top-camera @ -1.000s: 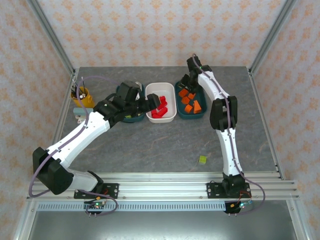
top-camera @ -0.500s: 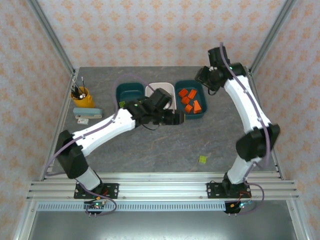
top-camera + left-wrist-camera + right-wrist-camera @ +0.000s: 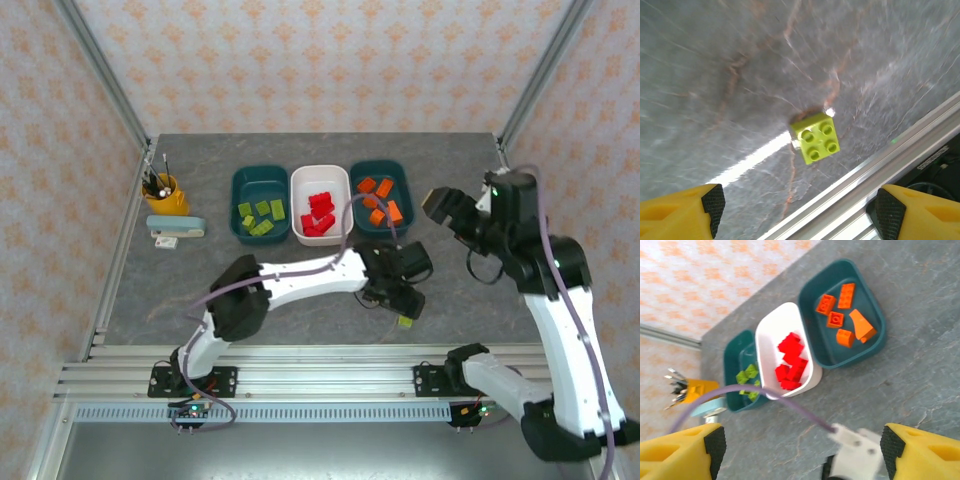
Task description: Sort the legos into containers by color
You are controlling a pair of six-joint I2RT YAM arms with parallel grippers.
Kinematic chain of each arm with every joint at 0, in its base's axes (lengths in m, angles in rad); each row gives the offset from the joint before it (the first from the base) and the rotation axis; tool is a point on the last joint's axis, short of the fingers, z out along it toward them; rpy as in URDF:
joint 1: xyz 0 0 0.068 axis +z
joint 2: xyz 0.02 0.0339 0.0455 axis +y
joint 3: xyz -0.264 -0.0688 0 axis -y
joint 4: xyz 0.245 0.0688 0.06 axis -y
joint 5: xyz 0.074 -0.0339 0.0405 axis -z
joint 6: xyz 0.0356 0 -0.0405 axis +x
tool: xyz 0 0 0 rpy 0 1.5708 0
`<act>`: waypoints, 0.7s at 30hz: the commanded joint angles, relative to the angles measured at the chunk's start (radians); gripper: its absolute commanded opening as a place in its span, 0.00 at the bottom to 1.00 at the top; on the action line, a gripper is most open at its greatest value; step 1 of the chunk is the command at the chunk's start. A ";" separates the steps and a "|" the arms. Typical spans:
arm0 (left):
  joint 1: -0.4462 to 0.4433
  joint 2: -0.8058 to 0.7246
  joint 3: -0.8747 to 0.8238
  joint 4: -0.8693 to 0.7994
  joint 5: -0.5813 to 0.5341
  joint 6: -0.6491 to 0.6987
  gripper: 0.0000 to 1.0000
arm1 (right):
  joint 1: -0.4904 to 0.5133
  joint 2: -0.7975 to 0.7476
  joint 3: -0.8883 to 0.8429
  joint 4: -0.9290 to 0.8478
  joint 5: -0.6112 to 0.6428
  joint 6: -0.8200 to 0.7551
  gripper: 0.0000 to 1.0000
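Observation:
One lime green lego [image 3: 816, 137], a square four-stud brick, lies alone on the grey table close to the front rail. My left gripper [image 3: 405, 300] hangs above it, open [image 3: 800, 210], with the brick ahead of the gap and untouched. At the back stand the containers: a teal tray [image 3: 236, 200] with green legos [image 3: 260, 212], a white tray [image 3: 320, 178] with red legos [image 3: 318, 212], and a teal tray [image 3: 400, 180] with orange legos [image 3: 380, 200]. My right gripper [image 3: 445, 205] is raised at the right, open and empty [image 3: 802, 447], looking down on all three trays.
A yellow pen cup [image 3: 165, 195] and a pale blue stapler [image 3: 177, 227] sit at the back left. The aluminium rail [image 3: 320, 360] runs along the front edge, just beside the loose brick. The left arm's white link [image 3: 855, 450] and purple cable cross under the right wrist.
The left arm swung from the white tray to the front right, over the loose green brick. The right arm drew back from the orange tray, rose to the right and opened its jaws.

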 commanded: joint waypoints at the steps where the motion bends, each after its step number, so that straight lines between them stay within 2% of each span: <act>1: -0.021 0.049 0.074 -0.117 -0.045 -0.034 0.84 | 0.000 -0.044 -0.040 0.002 -0.050 -0.010 0.83; 14: -0.034 0.256 0.291 -0.174 -0.051 -0.076 0.83 | 0.000 -0.076 -0.066 -0.016 -0.055 -0.037 0.84; 18: -0.033 0.300 0.348 -0.193 -0.062 -0.081 0.75 | -0.001 -0.071 -0.068 -0.010 -0.052 -0.039 0.84; 21: -0.034 0.317 0.371 -0.205 -0.071 -0.081 0.65 | -0.001 -0.068 -0.072 -0.008 -0.053 -0.035 0.84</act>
